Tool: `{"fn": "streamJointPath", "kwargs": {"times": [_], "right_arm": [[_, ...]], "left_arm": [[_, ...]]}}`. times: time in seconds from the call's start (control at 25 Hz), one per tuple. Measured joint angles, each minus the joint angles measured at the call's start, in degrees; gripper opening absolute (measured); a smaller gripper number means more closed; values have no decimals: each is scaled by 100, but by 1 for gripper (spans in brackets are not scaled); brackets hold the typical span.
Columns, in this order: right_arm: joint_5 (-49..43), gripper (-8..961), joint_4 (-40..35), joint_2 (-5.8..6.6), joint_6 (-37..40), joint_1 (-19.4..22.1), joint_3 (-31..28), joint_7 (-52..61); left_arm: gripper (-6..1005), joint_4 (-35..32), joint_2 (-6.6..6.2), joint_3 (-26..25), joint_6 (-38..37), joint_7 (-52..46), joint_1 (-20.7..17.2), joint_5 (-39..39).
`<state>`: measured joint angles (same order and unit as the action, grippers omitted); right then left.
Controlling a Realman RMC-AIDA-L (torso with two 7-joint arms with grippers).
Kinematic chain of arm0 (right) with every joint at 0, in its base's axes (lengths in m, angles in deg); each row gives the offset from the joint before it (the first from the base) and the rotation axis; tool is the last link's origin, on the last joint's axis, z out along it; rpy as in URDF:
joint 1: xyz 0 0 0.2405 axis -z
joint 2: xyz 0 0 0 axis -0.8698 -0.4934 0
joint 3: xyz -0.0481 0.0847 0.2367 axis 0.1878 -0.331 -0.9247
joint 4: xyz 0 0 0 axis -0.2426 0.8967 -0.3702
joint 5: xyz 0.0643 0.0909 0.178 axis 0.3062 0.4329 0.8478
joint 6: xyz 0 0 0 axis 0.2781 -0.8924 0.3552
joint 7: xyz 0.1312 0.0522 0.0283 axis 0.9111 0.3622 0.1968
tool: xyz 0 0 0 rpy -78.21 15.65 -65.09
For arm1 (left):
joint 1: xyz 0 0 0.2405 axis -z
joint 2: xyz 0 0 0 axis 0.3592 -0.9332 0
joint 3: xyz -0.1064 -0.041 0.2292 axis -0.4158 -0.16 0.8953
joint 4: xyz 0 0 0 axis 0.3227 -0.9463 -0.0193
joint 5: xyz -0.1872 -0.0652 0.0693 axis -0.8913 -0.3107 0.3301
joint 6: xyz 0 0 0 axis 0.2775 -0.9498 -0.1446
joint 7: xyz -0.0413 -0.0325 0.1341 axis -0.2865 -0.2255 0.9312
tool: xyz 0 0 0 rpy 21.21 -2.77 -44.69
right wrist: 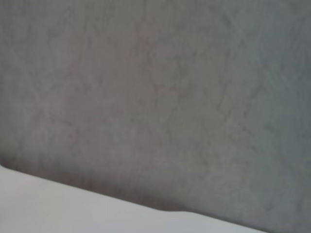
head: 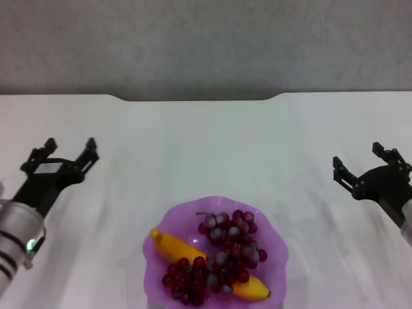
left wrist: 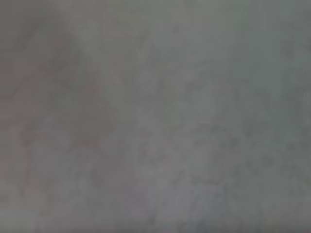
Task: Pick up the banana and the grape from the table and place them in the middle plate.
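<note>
- The left gripper hangs over the left side of the table, fingers spread apart, holding nothing and touching nothing.
- The right gripper hangs over the right side, near the right edge; its fingers are likewise spread and empty.
- The middle plate sits at the near edge of the table, midway between the two sides, well apart from both grippers.
- The banana lies slantwise in the plate, and the grape bunch lies across its middle, covering it there.
- Only the head view shows the grippers, plate and fruit.
- The left wrist view gives only a plain grey surface.
- The right wrist view shows a grey wall above a strip of the table's white far edge, with its notch.
</note>
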<state>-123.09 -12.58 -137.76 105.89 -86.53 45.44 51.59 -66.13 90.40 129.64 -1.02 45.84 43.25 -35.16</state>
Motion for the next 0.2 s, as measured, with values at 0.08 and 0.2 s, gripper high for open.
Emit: {"fn": "streamJointPath", "kwargs": {"times": [0.08,0.2], "right_arm": [[24,879,-1,-3,101,56,-34,7],[38,879,-2,-5,193,104,-85,44]], "left_arm": [[877,330,-10,24,-174,-453,49,7],[877,508,-9,17,-300,-639,35,5]]}}
